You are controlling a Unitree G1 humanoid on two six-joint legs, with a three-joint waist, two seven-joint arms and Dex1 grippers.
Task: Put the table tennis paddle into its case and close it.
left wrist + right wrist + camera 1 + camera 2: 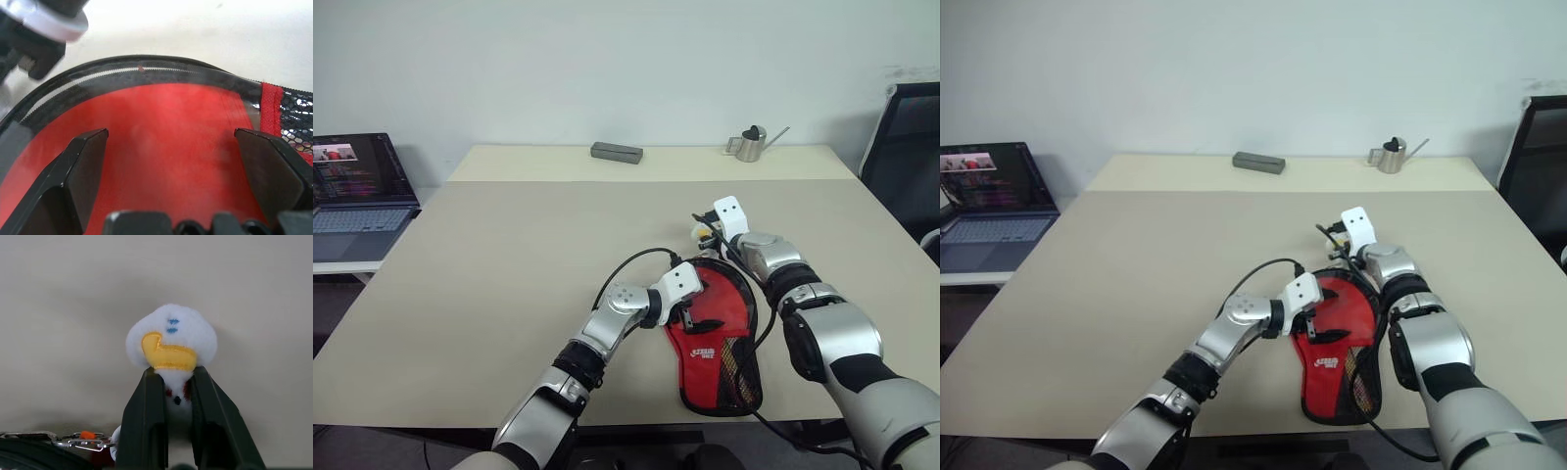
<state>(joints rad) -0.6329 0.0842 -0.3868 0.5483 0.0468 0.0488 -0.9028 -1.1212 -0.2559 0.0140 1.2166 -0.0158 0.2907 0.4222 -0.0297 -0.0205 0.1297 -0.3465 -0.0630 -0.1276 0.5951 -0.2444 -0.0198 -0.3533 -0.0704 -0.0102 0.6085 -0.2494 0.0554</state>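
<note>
**Right tool pinches the charm while the left tool rests spread over the case**

The case (715, 343) lies flat on the bench (509, 255), near its front edge, red side up with a small white logo; the lettering is too small to read. Black mesh shows along its right edge and a black zipper band runs round the rounded end. Whether the paddle is inside cannot be told from these pictures.

The left tool (171, 161) hangs over the red fabric of the round end, its two black fingers (83, 166) spread wide, with nothing between them. The zipper teeth curve just beyond the fingertips in the left wrist view.

The right tool (173, 382) is at the far end of the case, closed narrow on the small white charm (171, 340), a plush head with a yellow beak and blue stitched marks. A metal clip and chain lead from the charm back toward the case's zipper edge.

At the far side of the bench, well apart, lie a grey box (616, 152) and a small metal watering can (751, 143). A laptop (357, 191) stands open on a side table to the left.
</note>
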